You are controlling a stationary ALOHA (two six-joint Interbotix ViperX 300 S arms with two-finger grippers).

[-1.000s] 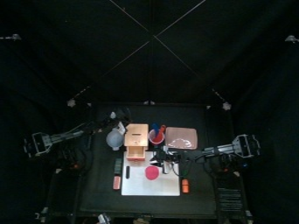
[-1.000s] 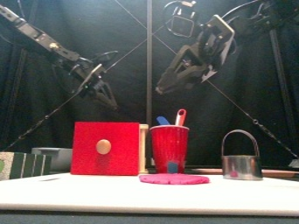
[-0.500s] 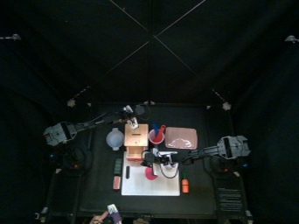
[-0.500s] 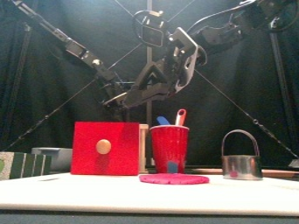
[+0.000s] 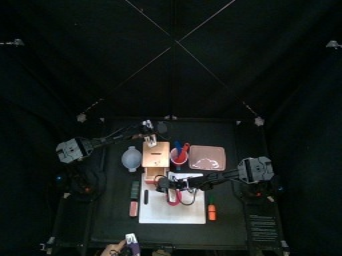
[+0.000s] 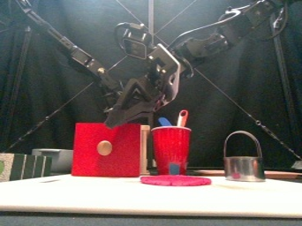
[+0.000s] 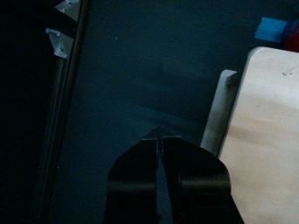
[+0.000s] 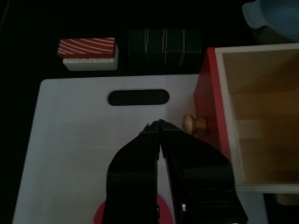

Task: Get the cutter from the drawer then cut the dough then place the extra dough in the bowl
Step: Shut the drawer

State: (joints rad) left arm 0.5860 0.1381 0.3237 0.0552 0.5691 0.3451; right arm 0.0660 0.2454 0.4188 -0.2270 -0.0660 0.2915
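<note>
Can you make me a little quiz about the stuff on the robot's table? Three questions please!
1. True or false: the right gripper hangs close to the knob on the red drawer front.
2. What sticks out of the red cup? A) two toy knives B) a spoon C) a marker pen
3. Fill the gap: in the front view, the metal cutter stands on the table to the ___ of the red cup.

Key: 1 true; 2 A; 3 right.

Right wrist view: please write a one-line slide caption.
Shut right claw over the white cutting board, tips beside the round wooden knob on the red drawer front of the pale wooden box.
</note>
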